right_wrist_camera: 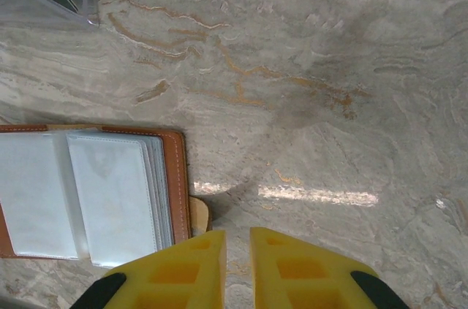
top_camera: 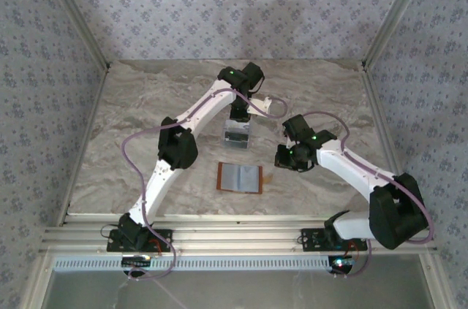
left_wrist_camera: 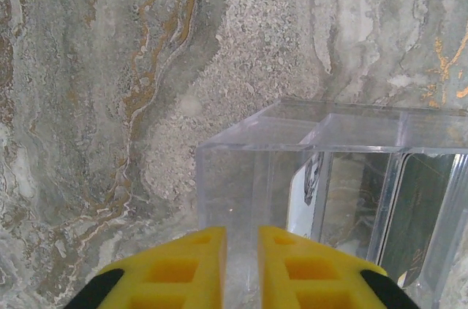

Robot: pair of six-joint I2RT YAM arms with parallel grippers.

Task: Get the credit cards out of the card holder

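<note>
Hovers with the left fingers at the far wall of the clear box, drawn to a narrow slit with nothing seen between. Holds the right fingers just as narrow and empty, low beside the side tab of the card holder. Finds the card holder lying open and flat on the surface, between the arm bases and the box, sleeves facing up. Finds credit cards standing in the box's compartments, one pale and one dark behind the clear wall. Cannot tell of further cards inside the pale sleeves. Likely trouble from here: tipping or shoving the light box by coming down on its rim with the left fingers; dragging the whole holder instead of a card by pulling with nothing pinning the leather; pinching a floppy sleeve rather than a card edge; bumping arm against arm over the holder, with both wrists so near. For room: plenty of bare surface right of the holder, beyond the box and off to its left; wallpapered walls well apart from everything; tight only along the strip between box and holder.
</note>
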